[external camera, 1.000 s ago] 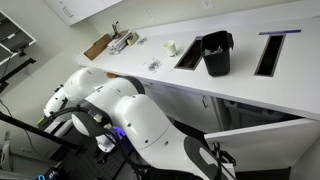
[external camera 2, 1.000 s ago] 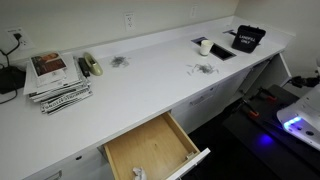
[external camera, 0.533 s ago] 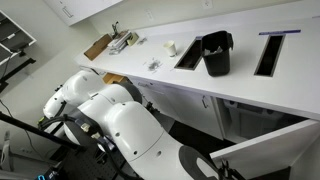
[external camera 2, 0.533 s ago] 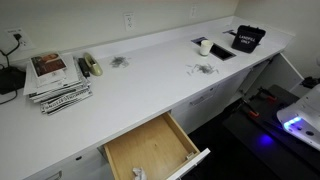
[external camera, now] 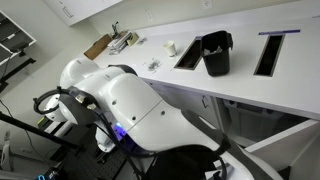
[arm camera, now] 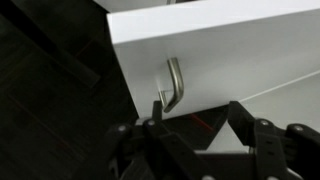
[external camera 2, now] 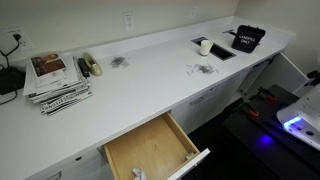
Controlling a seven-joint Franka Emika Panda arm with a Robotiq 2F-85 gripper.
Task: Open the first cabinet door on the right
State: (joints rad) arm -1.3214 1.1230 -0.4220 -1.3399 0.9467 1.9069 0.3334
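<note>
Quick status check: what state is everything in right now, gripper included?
first cabinet door: swung open.
door handle: free, not gripped.
gripper: open, jaws clear of the handle.
wooden drawer: pulled out.
black bin: upright on the counter.

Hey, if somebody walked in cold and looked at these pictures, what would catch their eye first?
In an exterior view, the bulky white robot arm fills the foreground in front of the long white counter. In an exterior view, a light wooden drawer stands pulled out below that counter. In the wrist view, the cabinet door with its slim metal handle looms close, just above the open pincer.
</note>
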